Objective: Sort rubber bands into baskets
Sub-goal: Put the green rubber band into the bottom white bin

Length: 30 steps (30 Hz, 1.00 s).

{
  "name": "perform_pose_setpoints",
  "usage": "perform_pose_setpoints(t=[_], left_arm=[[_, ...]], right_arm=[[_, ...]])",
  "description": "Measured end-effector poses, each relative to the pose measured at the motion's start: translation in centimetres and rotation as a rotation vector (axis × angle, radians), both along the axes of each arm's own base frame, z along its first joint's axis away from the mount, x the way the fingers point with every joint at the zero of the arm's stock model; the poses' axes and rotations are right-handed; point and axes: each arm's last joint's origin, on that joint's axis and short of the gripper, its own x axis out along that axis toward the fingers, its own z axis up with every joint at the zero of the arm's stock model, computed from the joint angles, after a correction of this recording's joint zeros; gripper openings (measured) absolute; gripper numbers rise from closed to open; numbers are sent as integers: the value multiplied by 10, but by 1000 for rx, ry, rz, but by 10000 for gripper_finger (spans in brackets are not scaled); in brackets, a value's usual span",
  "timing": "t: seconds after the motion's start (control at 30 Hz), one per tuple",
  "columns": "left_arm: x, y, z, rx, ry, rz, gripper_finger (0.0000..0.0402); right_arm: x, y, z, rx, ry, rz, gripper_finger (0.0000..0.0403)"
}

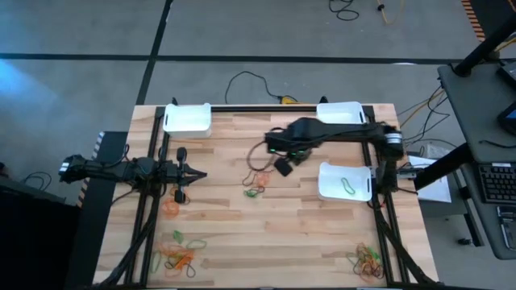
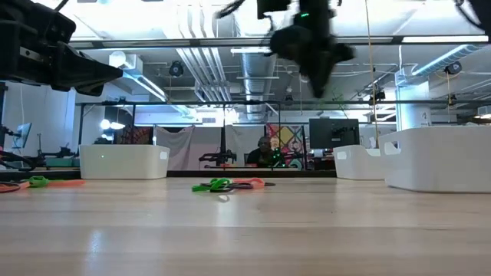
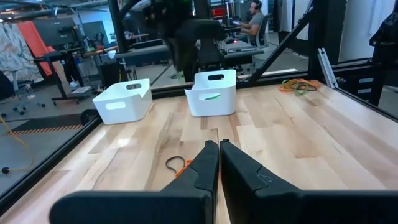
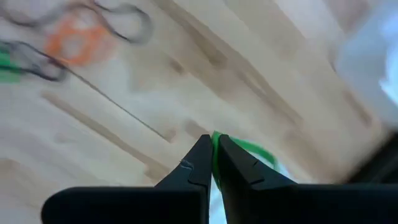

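- Wooden desk [image 1: 266,234] under a workshop with monitors and ceiling pipes; a person sits at a screen far behind, clear of the arms.
- Right gripper [image 4: 213,152]: fingers pressed together on a green rubber band [image 4: 249,147], which trails out past the tips. Seen from overhead, this gripper [image 1: 284,167] hangs above the desk centre, raised off the wood in the low view.
- Step in hand, as I judge it: carry the green band to the basket [image 1: 345,181] at 3 o'clock of the gripper, which already holds one green loop [image 1: 348,187].
- To do it well: keep the pinch tight until the tips are over the basket's interior, cross the near wall with height to spare so the dangling loop does not snag the rim, then part the fingers low inside.
- Mixed bands [image 1: 256,185] lie just at 7 o'clock of the gripper; more piles sit at the desk's near corners [image 1: 179,254] and [image 1: 369,260].
- Two other baskets at the far edge: one at 1 o'clock [image 1: 340,113], one at 10 o'clock [image 1: 187,118].
- Left gripper [image 3: 219,163]: fingers together, nothing held, waiting at the left side of the desk [image 1: 187,175].
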Motion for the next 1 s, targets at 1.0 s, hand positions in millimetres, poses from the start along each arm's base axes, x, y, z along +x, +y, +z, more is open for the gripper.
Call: perform_pose_setpoints(t=[1.0], left_arm=[[0, 0, 0, 0, 0, 0, 0]], right_arm=[[-131, 54, -132, 10, 147, -430, 13]])
